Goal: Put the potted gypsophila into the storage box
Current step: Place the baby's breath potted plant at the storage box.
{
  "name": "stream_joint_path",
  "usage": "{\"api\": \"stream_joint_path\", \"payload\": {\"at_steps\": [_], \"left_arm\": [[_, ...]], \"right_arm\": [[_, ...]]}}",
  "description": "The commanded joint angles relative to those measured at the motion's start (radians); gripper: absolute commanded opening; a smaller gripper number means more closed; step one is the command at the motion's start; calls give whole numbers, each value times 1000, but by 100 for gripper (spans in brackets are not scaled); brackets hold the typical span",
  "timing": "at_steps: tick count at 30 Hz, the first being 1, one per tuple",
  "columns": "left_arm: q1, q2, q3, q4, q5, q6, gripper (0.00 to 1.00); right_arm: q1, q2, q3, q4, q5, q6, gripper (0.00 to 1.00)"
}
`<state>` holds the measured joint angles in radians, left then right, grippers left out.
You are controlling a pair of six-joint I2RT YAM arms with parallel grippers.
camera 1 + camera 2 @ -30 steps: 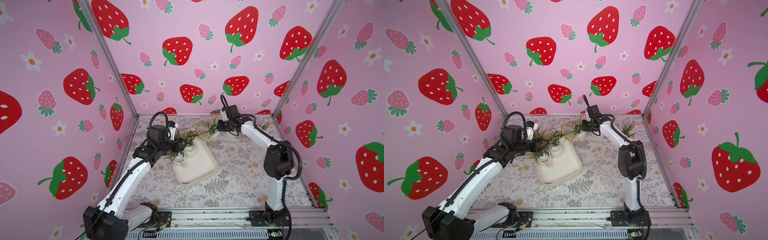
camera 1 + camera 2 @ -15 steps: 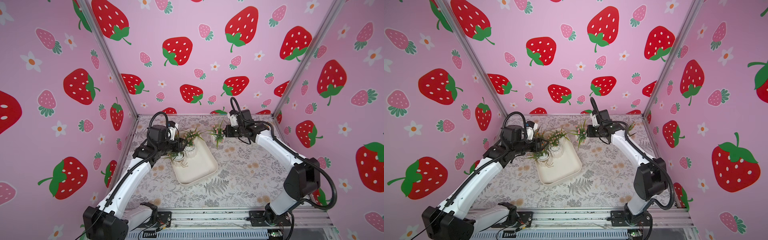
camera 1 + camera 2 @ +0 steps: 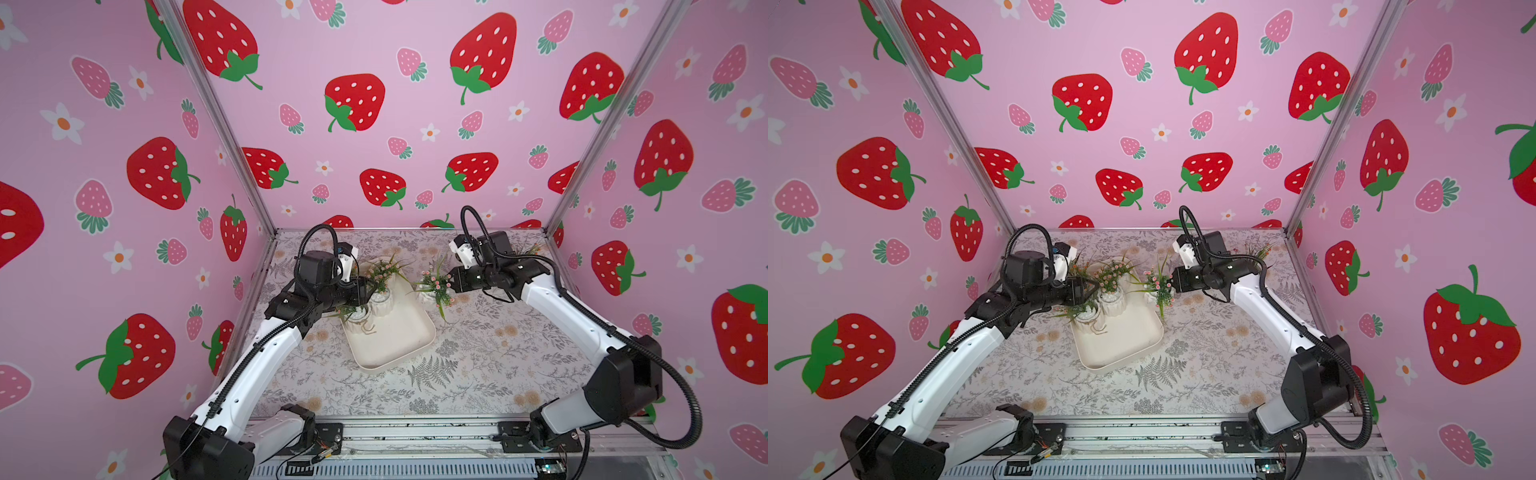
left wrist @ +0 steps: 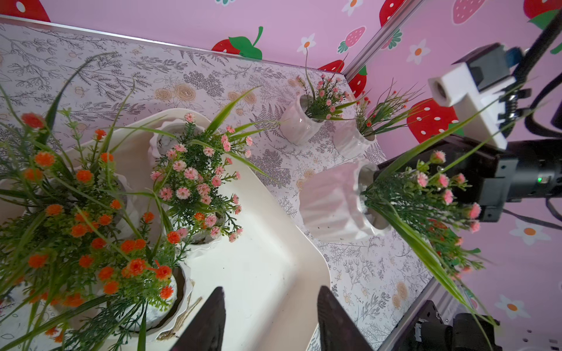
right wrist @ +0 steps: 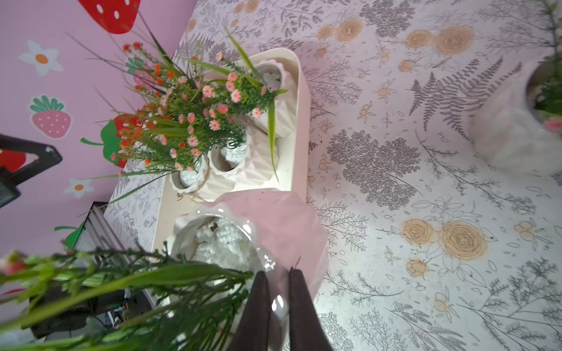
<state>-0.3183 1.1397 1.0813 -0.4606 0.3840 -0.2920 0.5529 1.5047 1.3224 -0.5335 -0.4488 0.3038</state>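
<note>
Right wrist: claw pinches faceted glossy pot.

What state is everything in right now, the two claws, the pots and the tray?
tray: upright pots at its far end.
left gripper: open, empty, above the tray.
right gripper: shut on the held pot rim.
held pot: at the tray's edge, not yet inside.
corner pots: standing on the table.

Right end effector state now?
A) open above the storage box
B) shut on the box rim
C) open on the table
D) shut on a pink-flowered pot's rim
D: the right end effector is pinched shut on the rim of the white pot.
</note>
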Motion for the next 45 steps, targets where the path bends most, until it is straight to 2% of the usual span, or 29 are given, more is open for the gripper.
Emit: {"api": "stream_joint_path", "payload": {"at_steps": [1,8,22,45], "left_arm": [[-8,-12,4,13,2,2,51],[-16,-10,6,7,-10,10,51],[-19,9,9,-4,-34,23,52],[-18,8,14,-10,-33,24,51]], "right_arm": [[54,-40,10,15,-110,-93,0],[124,42,29,1,-119,-133,0],[132,230,88,71,-107,-106,0],[137,449,256,60,72,-51,0]]}}
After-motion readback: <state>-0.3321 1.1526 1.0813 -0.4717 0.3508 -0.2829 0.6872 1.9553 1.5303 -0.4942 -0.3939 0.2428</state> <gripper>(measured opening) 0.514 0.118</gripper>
